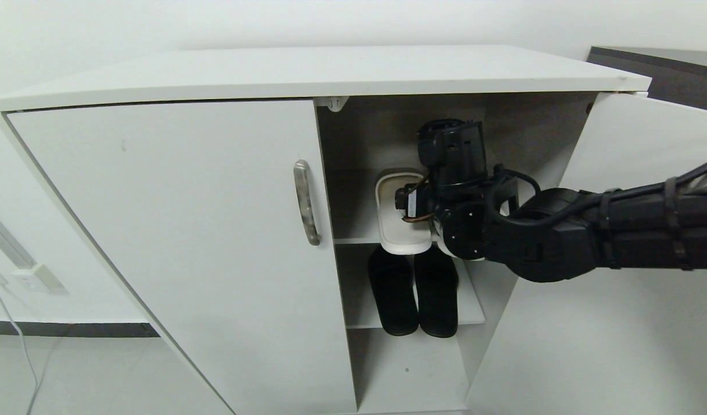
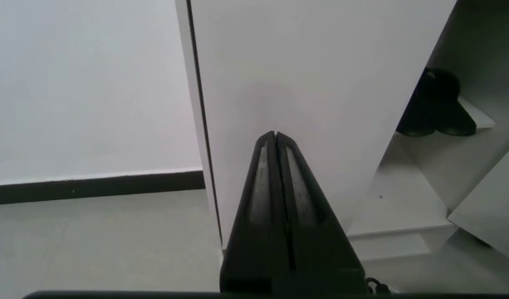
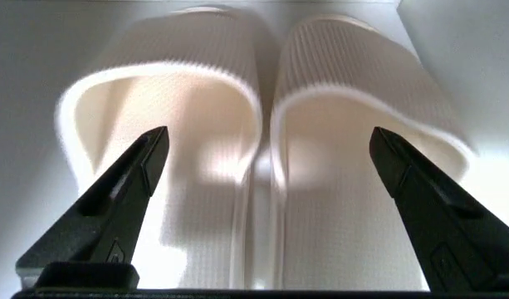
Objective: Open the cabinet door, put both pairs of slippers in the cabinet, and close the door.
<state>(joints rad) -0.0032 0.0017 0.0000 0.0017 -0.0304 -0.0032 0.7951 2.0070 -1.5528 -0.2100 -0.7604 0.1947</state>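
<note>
Black fingers of the right end effector [image 3: 269, 137] stand wide apart, one on each side of the white slippers [image 3: 320, 100], and they clamp nothing. This pair lies side by side on the upper shelf [image 1: 353, 233] of the cabinet [image 1: 330, 69], toes toward the back, and both heels reach over the front edge of the shelf. The black slippers [image 1: 393, 294] lie on the shelf below, heels also over its front edge. The right door [image 1: 618, 173] stands open and the left door [image 1: 157, 230] is shut.

I judge that the white slippers are light and soft, probably foam, with a ribbed strap that gives some grip. They will bend under pressure, so a hold across both soles together near the heels, or a push on the heels, seems safest. A squeeze on one strap alone may fold it.

The left end effector [image 2: 275, 137] has its fingers pressed together, empty, low in front of the shut door.

In the head view the right arm covers a large part of the white pair. I cannot tell whether the open fingers touch the slippers. The open door is cut off at the picture edge.
</note>
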